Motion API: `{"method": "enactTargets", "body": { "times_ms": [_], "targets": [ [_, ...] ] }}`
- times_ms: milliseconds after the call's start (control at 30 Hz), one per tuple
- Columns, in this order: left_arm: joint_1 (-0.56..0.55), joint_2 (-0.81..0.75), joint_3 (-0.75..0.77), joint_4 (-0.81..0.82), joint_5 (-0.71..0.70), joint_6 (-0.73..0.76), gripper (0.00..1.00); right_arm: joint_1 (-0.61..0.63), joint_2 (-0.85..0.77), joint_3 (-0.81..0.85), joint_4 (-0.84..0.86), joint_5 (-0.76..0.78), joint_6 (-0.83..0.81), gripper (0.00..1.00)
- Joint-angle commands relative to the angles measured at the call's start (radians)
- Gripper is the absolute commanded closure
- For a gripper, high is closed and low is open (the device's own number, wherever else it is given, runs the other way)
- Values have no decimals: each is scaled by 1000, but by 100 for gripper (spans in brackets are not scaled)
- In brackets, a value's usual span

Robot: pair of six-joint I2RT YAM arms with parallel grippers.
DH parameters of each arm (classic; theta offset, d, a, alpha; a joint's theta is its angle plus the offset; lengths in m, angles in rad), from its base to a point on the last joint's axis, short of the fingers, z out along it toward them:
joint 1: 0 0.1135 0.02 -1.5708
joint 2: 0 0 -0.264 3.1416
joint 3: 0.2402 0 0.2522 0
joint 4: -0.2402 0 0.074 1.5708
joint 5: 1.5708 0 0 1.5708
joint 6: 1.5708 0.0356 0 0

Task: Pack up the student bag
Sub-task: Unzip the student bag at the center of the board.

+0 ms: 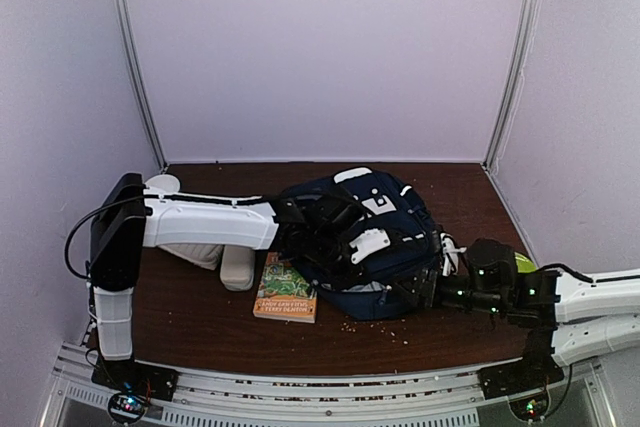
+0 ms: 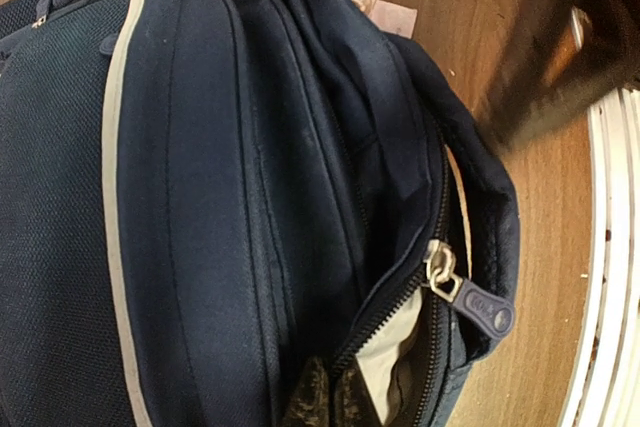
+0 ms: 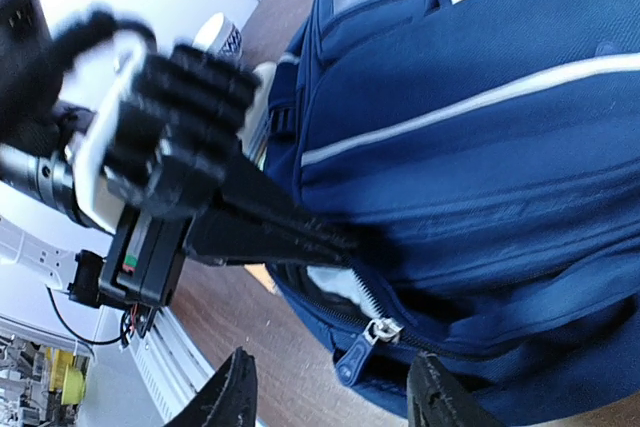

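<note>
Opening the student bag [image 1: 375, 242], centre of table [image 1: 195, 317]. Pinching zip-mouth edge with left claw [image 3: 325, 240], clamped tight; holding right claw [image 3: 332, 382] wide at zipper pull [image 3: 358, 355]. Next: spread mouth wider, then grab book [image 1: 286, 290] beside bag

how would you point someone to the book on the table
Find the large navy blue fabric backpack in the middle of the brown wooden table. By its near left side lies a flat paperback book, the only thing with a bright green and orange cover.
</note>
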Motion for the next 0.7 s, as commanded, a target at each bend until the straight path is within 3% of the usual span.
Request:
{"method": "enactTargets", "body": {
  "times_ms": [0,133,300,433,667],
  "targets": [
    [8,-27,-25,123,56,-70,100,25,79,17,-18,1,26,52],
    [8,-38,-52,155,97,-98,100,54,175,39,28,11,51,54],
    [8,-55,-83,175,106,-116,100,81,287,132,-64,114,61,54],
    [7,-69,-113,194,107,-126,100,92,347,177,-100,149,82,60],
    [7,-84,-151,212,89,-130,100,104,286,178,-318,313,134,70]
  ]
}}
